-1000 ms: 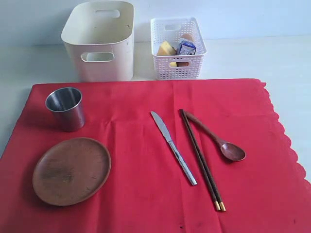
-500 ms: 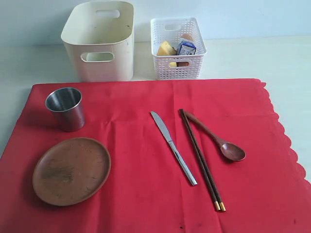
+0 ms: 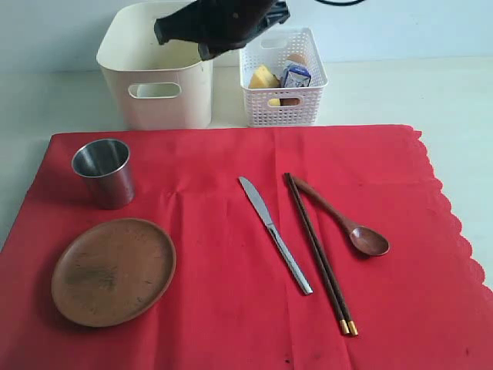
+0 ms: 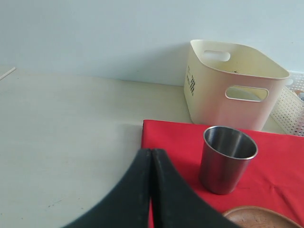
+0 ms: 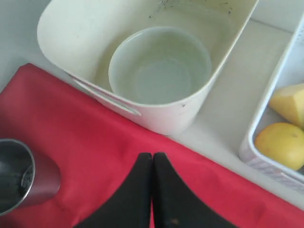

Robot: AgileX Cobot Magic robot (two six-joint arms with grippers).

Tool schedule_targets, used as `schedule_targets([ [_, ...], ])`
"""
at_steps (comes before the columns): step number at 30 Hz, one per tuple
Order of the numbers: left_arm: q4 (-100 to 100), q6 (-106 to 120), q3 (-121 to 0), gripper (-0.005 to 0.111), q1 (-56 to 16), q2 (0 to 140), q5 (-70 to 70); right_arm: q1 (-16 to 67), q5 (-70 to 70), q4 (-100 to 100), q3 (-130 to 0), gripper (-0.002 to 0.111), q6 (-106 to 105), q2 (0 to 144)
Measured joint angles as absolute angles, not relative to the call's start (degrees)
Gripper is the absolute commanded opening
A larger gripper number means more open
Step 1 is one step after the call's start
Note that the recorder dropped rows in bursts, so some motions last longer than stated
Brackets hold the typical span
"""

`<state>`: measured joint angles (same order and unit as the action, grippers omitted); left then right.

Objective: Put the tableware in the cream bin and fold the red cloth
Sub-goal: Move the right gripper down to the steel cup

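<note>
The red cloth (image 3: 223, 316) lies flat on the table. On it rest the steel cup (image 3: 103, 172), the wooden plate (image 3: 113, 270), the knife (image 3: 275, 234), the chopsticks (image 3: 318, 252) and the spoon (image 3: 350, 224). The pale bowl (image 5: 160, 64) sits inside the cream bin (image 3: 158, 85). My right arm (image 3: 219, 23) hangs over the bin and basket. Its gripper (image 5: 152, 156) is shut and empty above the cloth's far edge. My left gripper (image 4: 151, 151) is shut and empty too, off to the near left, well short of the cup (image 4: 227, 159); the exterior view does not show it.
A white lattice basket (image 3: 281, 77) stands right of the bin and holds cheese (image 3: 264, 77), a milk packet (image 3: 295, 75) and a lemon (image 5: 282, 145). Pale tabletop (image 4: 71, 142) surrounds the cloth. The scalloped cloth edge (image 3: 451, 208) runs down the right.
A black arm has come into the top of the exterior view, above the bin and basket. Nothing on the cloth has moved.
</note>
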<state>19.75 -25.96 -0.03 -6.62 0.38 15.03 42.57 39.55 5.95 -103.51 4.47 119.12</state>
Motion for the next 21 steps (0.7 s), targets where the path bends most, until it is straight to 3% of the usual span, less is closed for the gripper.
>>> schedule_targets([
  [12, 19.8, -26.0, 0.0, 0.002, -6.6, 0.4, 15.0, 46.2, 24.8, 14.0, -80.8, 0.0, -2.5, 110.1],
  [19, 19.8, -26.0, 0.0, 0.002, -6.6, 0.4, 15.0, 52.9, 22.0, 14.6, -78.3, 0.0, -4.3, 110.6],
  [21, 19.8, -26.0, 0.0, 0.002, -6.6, 0.4, 15.0, 54.7, 18.3, 14.9, -78.3, 0.005, -3.9, 111.9],
])
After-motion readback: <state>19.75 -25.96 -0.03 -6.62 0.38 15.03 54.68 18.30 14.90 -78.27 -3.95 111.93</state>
